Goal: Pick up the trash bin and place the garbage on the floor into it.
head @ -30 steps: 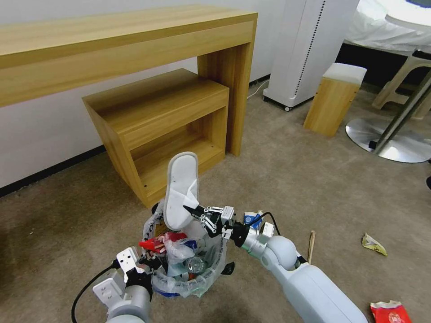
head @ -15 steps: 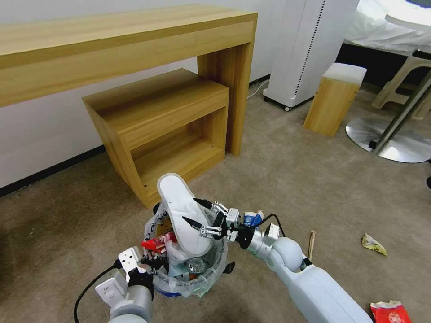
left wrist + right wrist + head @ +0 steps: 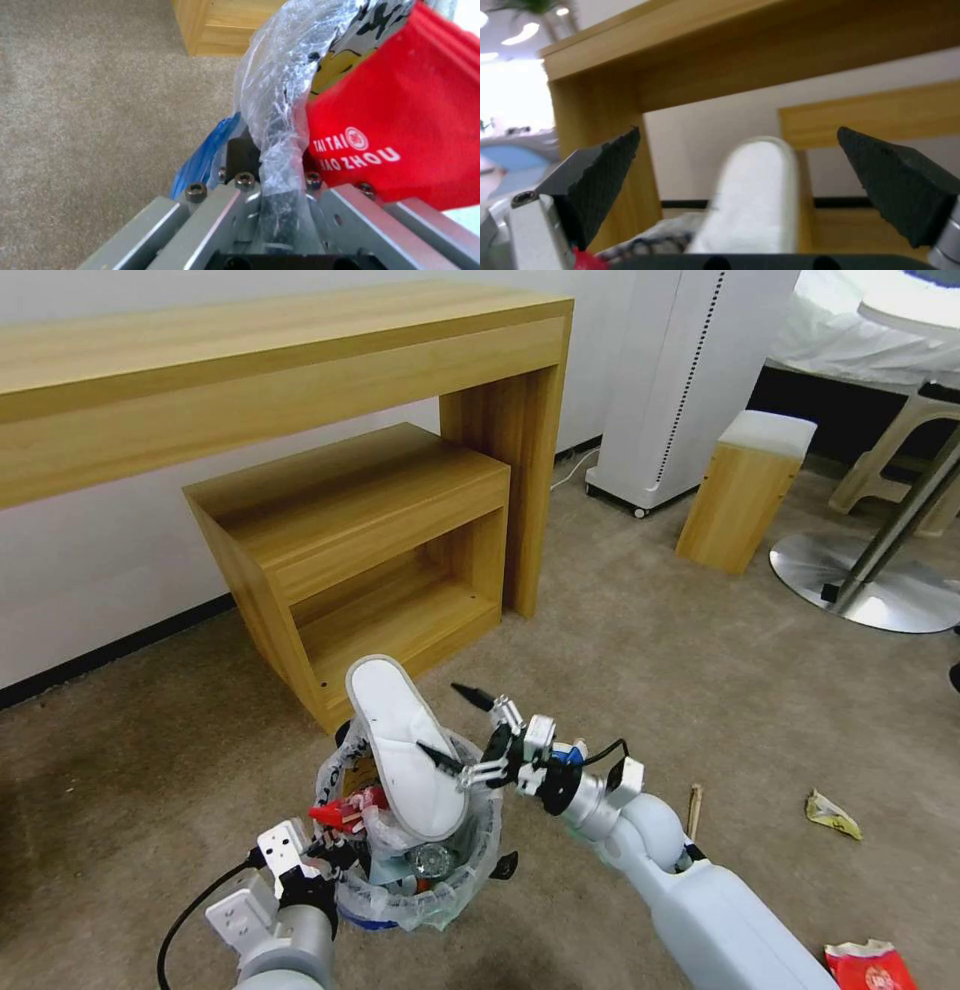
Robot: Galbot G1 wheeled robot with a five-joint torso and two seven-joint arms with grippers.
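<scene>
The trash bin [image 3: 470,860], dark with a blue base and a clear bag liner, stands on the carpet before me, stuffed with wrappers and bottles. A white slipper [image 3: 400,745] leans in it, footbed up, its heel sticking out over the rim. My right gripper [image 3: 447,722] hangs open just right of the slipper, not touching it; the right wrist view has the slipper [image 3: 760,195] beyond the spread fingers [image 3: 605,176]. My left gripper [image 3: 322,858] is shut on the bin's near-left rim [image 3: 280,150], next to a red wrapper [image 3: 400,123]. More garbage lies on the floor to the right: a wooden stick [image 3: 693,810], a yellow crumple [image 3: 832,815] and a red wrapper [image 3: 870,965].
A long wooden desk [image 3: 250,360] and a low wooden shelf unit [image 3: 350,540] stand close behind the bin. Farther right are a white tower appliance [image 3: 680,380], a small wooden stool [image 3: 745,490] and a round metal table base [image 3: 870,585]. Open carpet lies to the right.
The right gripper opened and let go of the slipper, which tipped down into the bin. The gripper then drew back to the right and rose a little. The left gripper kept its hold.
</scene>
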